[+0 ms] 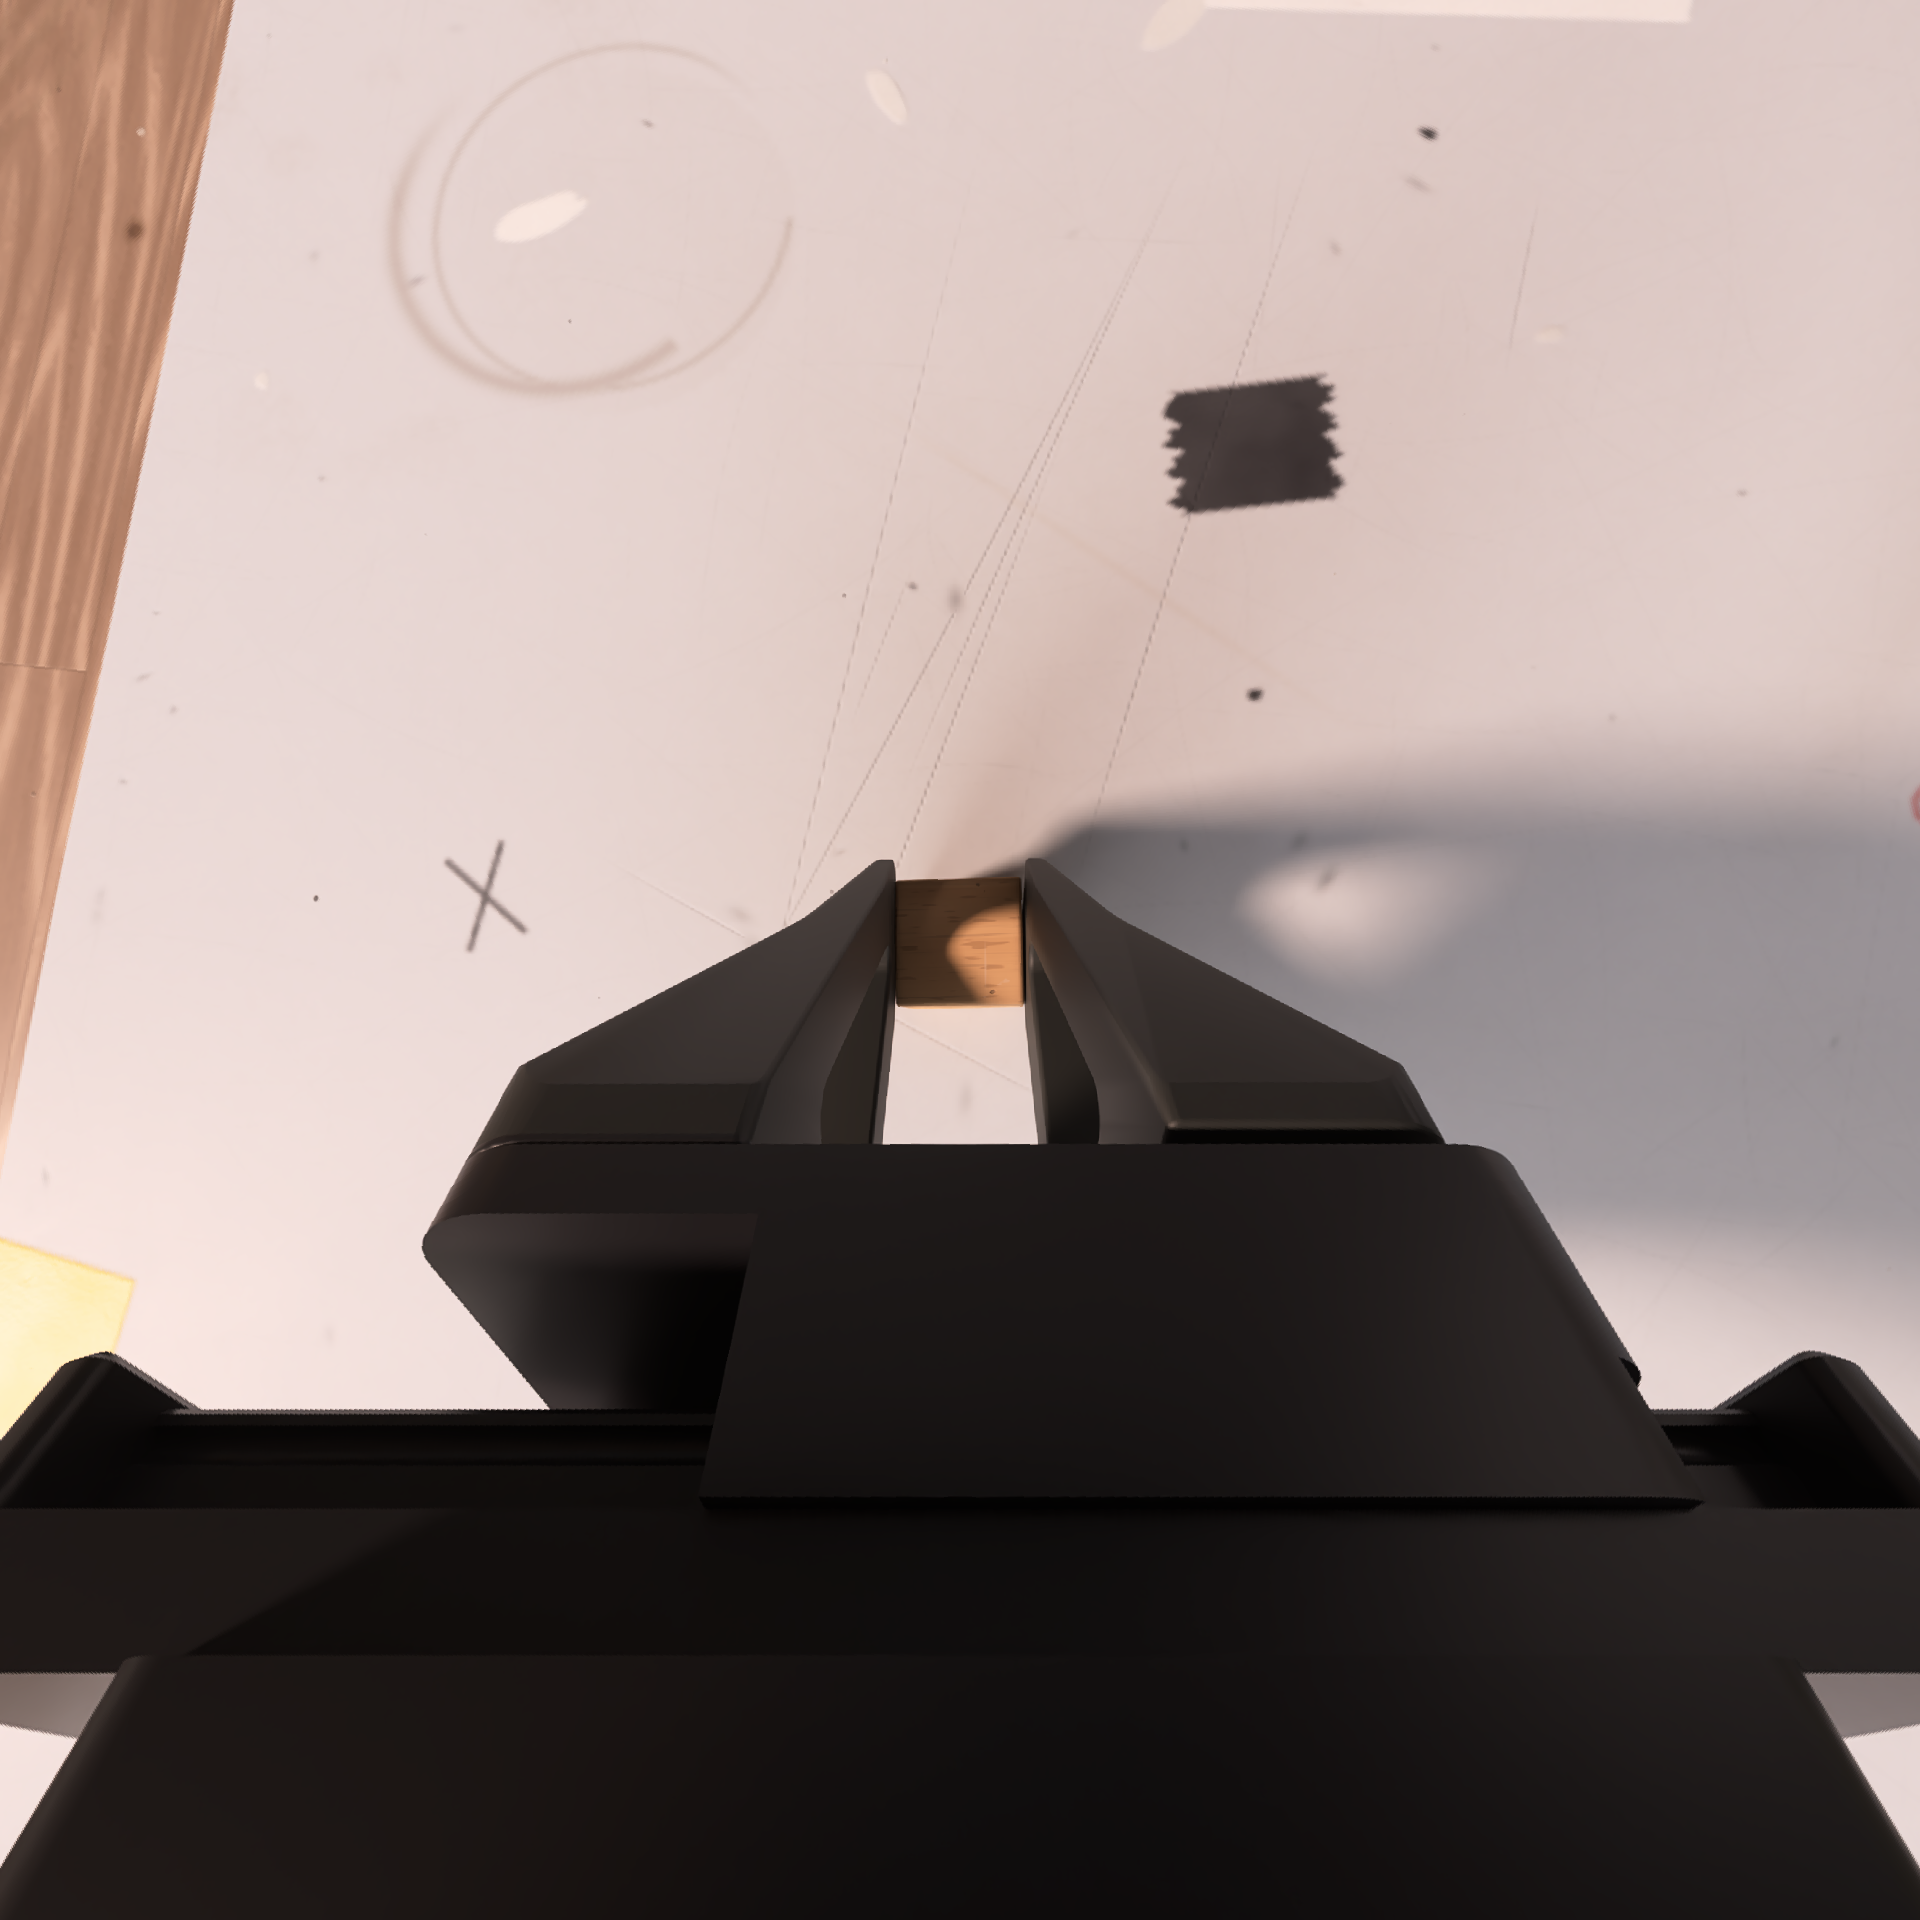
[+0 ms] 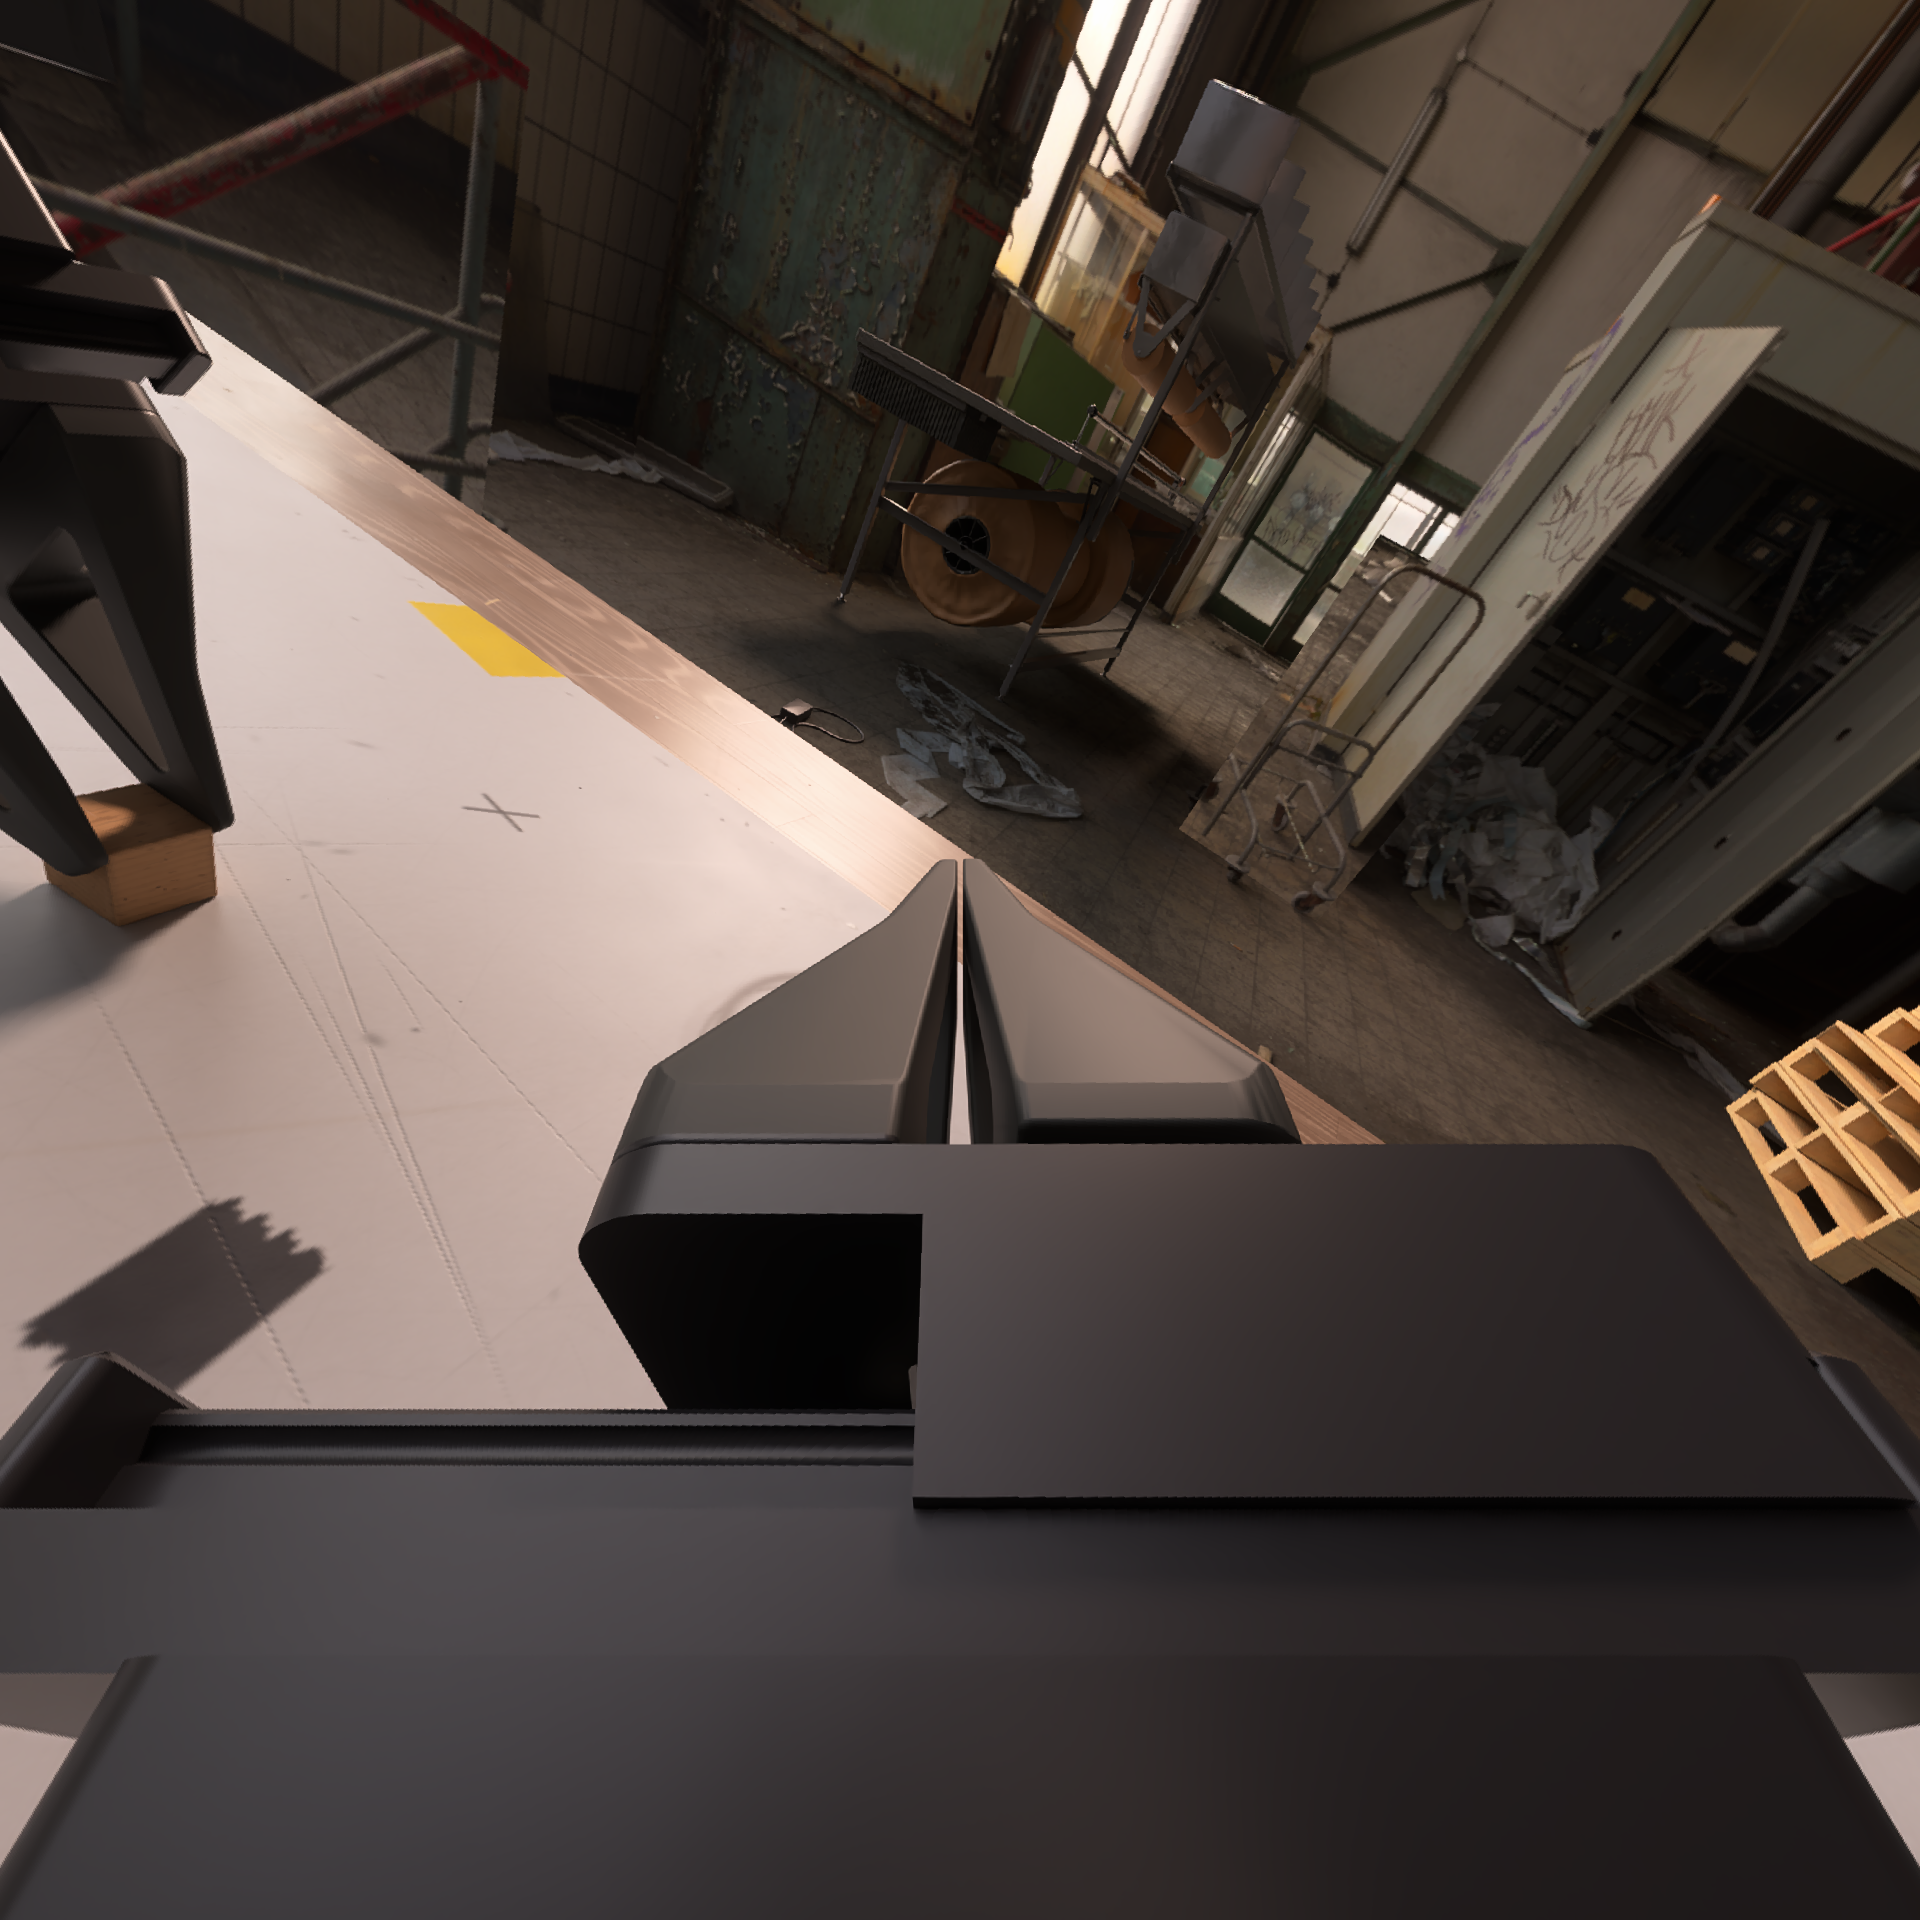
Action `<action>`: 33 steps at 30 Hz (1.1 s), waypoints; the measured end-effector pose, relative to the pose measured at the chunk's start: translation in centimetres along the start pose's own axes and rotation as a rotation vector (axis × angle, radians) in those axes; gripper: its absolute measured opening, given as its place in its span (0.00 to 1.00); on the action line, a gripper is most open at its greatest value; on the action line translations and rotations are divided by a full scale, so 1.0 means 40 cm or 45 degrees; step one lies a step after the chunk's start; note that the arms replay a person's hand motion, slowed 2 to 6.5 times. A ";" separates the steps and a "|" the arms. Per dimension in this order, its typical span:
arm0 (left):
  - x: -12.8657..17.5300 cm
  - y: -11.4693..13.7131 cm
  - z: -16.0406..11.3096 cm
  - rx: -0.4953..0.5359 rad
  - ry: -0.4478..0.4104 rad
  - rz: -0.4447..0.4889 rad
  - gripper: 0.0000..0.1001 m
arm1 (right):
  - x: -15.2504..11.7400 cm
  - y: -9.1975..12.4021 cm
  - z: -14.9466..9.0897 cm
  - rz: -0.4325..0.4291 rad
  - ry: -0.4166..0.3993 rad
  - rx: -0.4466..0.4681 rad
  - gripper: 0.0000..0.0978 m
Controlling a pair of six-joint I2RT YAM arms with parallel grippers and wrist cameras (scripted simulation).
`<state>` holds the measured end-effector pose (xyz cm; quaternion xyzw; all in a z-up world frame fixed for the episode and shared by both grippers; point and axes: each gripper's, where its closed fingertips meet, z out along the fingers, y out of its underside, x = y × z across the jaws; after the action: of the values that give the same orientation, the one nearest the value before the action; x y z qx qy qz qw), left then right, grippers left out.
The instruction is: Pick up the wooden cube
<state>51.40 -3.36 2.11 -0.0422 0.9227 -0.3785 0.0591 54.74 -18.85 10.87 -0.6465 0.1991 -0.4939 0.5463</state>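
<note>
Two black fingers of the left gripper (image 1: pixel 960 894) are seen pressed against opposite sides of the wooden cube (image 1: pixel 960 943), which is clamped between their tips. In the right wrist view the same cube (image 2: pixel 140 857) is shown at the far left, resting on the white tabletop (image 2: pixel 436 935) with the left gripper (image 2: pixel 145 836) standing over it; whether the cube has been raised off the surface cannot be told. A broad grey shadow is cast across the tabletop to the right of the cube in the left wrist view.

The right gripper (image 2: pixel 960 868) is held well apart from the cube, near the wooden edge of the table (image 2: pixel 727 707), and its fingers are brought together with only a hairline slit between them; nothing is gripped.

On the white tabletop (image 1: pixel 727 623) several marks are found: a faint brown ring stain (image 1: pixel 592 218) far ahead and to the left, a dark jagged-edged patch (image 1: pixel 1252 444) ahead and to the right, and a small pencilled cross (image 1: pixel 485 896) to the left of the fingers. A yellow note (image 1: pixel 52 1320) is partly visible at the left edge. A wood-grain strip (image 1: pixel 83 312) is seen bordering the white surface. Beyond the table, a derelict industrial hall with a wooden pallet (image 2: pixel 1839 1143) is visible.
</note>
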 end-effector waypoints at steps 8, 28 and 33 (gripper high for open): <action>0.000 -0.001 0.001 0.003 -0.003 0.015 0.20 | 0.000 0.000 0.000 0.000 0.000 0.000 0.01; 0.001 -0.004 0.002 0.013 -0.029 0.043 0.21 | 0.000 0.000 0.000 0.000 0.000 0.000 0.01; 0.000 -0.004 0.002 0.018 -0.038 0.050 0.21 | 0.000 0.000 0.000 0.000 0.000 0.000 0.01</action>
<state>51.43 -3.53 2.18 -0.0291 0.9197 -0.3832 0.0805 54.73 -18.85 10.87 -0.6465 0.1991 -0.4939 0.5463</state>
